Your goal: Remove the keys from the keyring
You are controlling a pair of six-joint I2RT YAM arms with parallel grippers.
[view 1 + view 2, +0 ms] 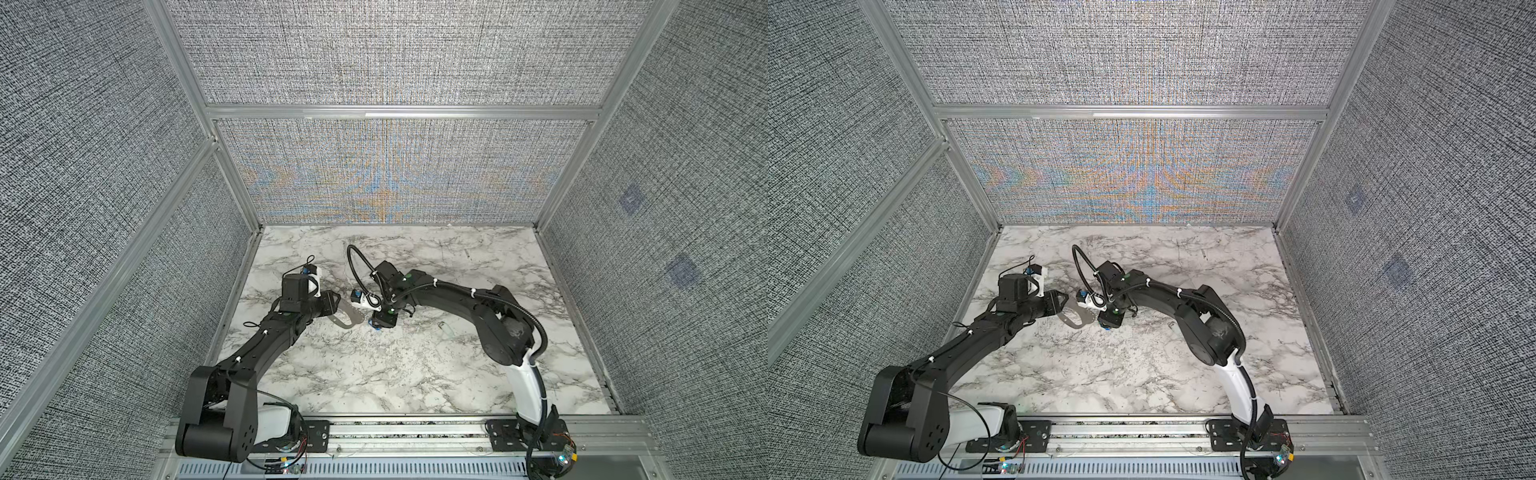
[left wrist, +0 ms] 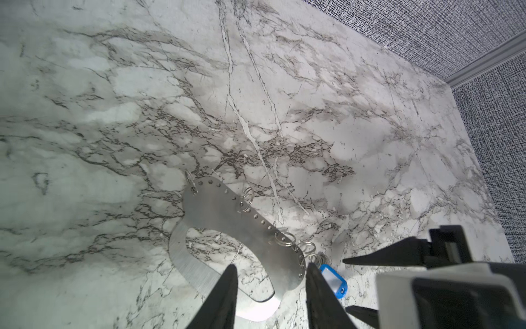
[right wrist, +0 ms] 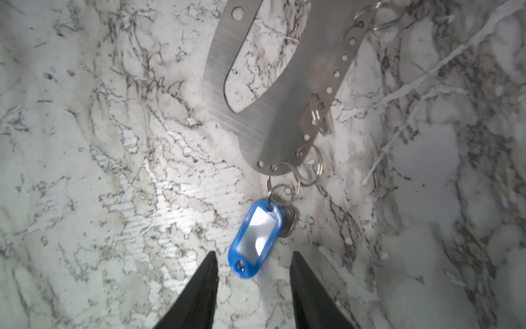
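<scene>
The step in hand looks like taking hold before any unthreading, since nothing is off yet; on the marble table (image 1: pixel 415 374) the steel plate with the oval cut-out (image 2: pixel 210 205) lies flat, and off its holed edge hangs the keyring (image 3: pixel 283 188), carrying the blue tag (image 3: pixel 256 236) and the small silvery key (image 3: pixel 290 223), which is tucked half under that tag; the next move, I judge, calls for the plate to be pinned on the left while the right closes on the tag or ring, then for the thin split coil to be worked round through the key's hole, a fiddly job; the left gripper (image 2: pixel 270 266) stands about half open over the plate's near end, clamping nothing, though whether its tips press the steel I cannot tell; the right gripper (image 3: pixel 253 256) is likewise released, its tips either side of the tag's free end with a gap on each side, holding nothing.
</scene>
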